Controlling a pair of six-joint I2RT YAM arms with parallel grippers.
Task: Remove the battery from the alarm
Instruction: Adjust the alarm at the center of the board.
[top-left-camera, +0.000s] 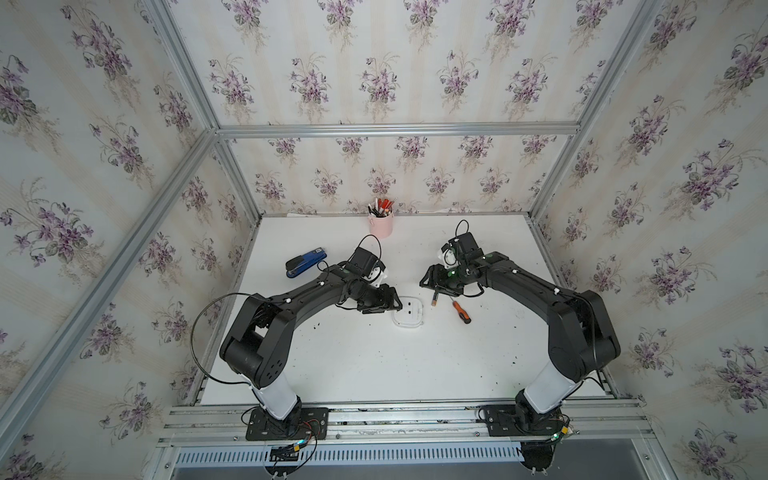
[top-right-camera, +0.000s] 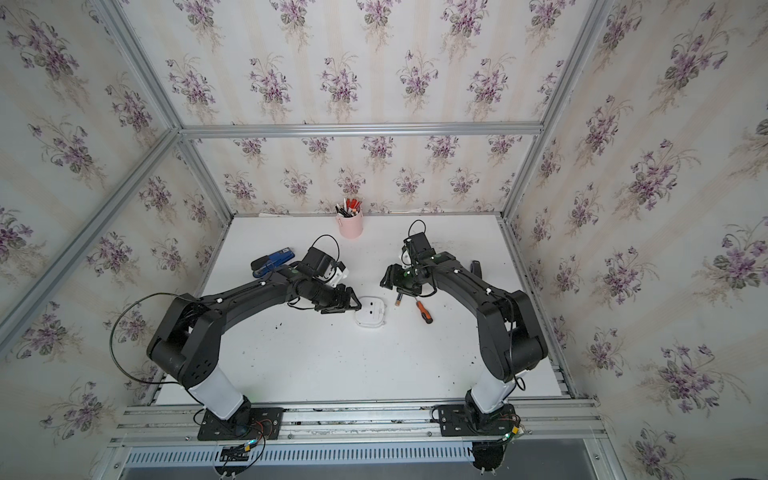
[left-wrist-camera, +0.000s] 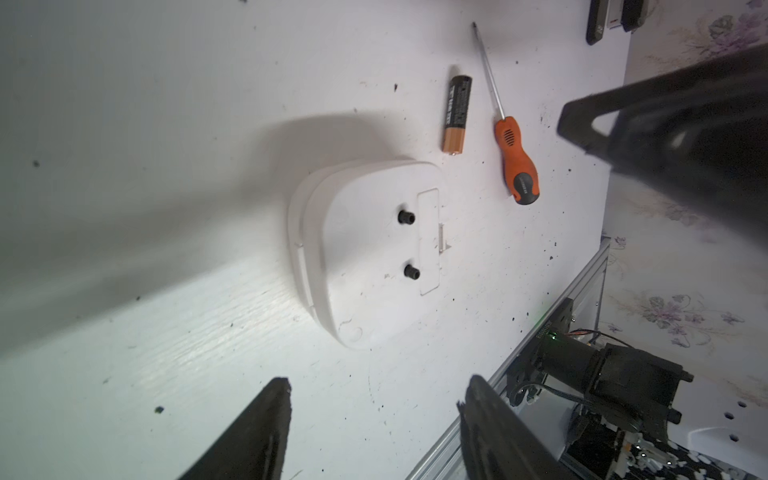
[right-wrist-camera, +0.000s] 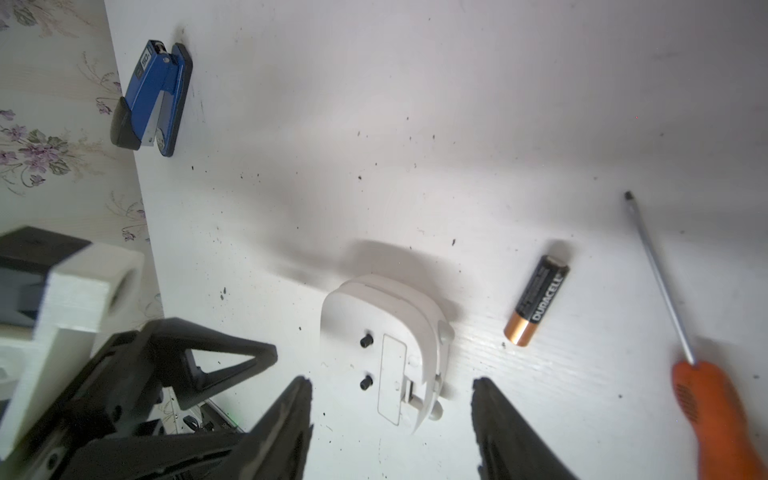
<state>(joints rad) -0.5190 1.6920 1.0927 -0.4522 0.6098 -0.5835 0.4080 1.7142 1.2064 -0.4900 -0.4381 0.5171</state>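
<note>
Both top views look down from high above the table's (top-left-camera: 374, 365) front edge toward the back wall (top-left-camera: 374, 174), far enough off to take in the whole surface. The left wrist camera sits low and close, looking past the left gripper (left-wrist-camera: 378, 386) toward the surface's right edge. The right wrist camera, equally close, looks past the right gripper (right-wrist-camera: 394, 384) toward the left edge. All four views share the alarm (left-wrist-camera: 365, 249), battery (left-wrist-camera: 456, 114) and screwdriver (left-wrist-camera: 517, 162).

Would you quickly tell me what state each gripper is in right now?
Left gripper: open, holding nothing.
Right gripper: open, holding nothing.
</note>
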